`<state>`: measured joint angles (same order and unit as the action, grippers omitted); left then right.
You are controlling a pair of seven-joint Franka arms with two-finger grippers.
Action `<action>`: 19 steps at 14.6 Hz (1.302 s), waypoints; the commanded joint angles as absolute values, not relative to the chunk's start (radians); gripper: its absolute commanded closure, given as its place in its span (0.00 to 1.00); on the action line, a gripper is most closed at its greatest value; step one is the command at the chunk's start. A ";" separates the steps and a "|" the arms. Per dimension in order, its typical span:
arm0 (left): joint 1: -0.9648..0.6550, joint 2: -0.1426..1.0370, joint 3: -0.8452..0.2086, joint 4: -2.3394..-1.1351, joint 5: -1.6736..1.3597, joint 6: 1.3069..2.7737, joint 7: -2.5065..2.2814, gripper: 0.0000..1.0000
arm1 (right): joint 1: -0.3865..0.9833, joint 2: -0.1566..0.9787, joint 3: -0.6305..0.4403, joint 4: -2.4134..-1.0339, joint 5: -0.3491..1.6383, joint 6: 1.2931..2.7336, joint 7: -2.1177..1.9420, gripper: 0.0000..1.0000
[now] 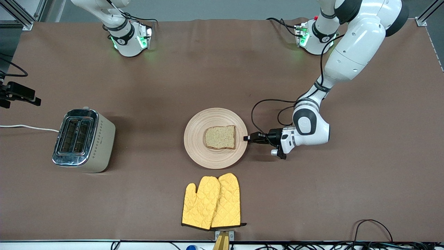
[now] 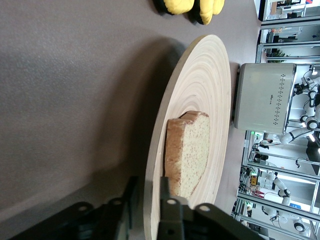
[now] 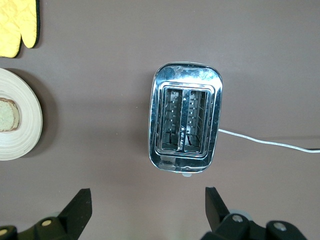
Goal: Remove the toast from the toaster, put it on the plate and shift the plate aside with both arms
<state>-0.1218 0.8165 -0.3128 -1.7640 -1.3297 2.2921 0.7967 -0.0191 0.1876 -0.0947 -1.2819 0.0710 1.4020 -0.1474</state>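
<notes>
Yellow oven mitts (image 1: 212,202) lie nearest; just farther, the toast (image 1: 220,137) rests on the plate (image 1: 197,146). Left gripper (image 1: 247,138) clamps the plate's rim. Right gripper (image 3: 145,210) hangs spread wide over the toaster (image 3: 185,124).

On the worktop (image 1: 347,194), one plate (image 1: 197,146) is seen, with one toast (image 1: 220,137) on it. One toaster (image 1: 83,140) with two slots is counted beside the plate, and two oven mitts (image 1: 211,201) nearer the camera.

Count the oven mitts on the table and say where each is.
2: both mitts lie side by side, overlapping, nearer the front camera than the plate; a third under them can't be ruled out.
</notes>
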 commanded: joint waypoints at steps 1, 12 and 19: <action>-0.138 0.831 -0.316 -1.736 -1.356 2.298 0.815 0.87 | -0.038 0.117 -0.074 -1.383 0.052 1.471 -0.155 0.00; 0.003 0.666 -0.308 -1.732 -1.202 2.235 0.726 1.00 | -0.038 -0.012 -0.074 -1.600 0.051 1.667 -0.158 0.00; 0.343 0.630 -0.311 -1.691 -0.970 1.896 0.689 1.00 | -0.040 -0.012 -0.074 -1.600 0.049 1.667 -0.158 0.00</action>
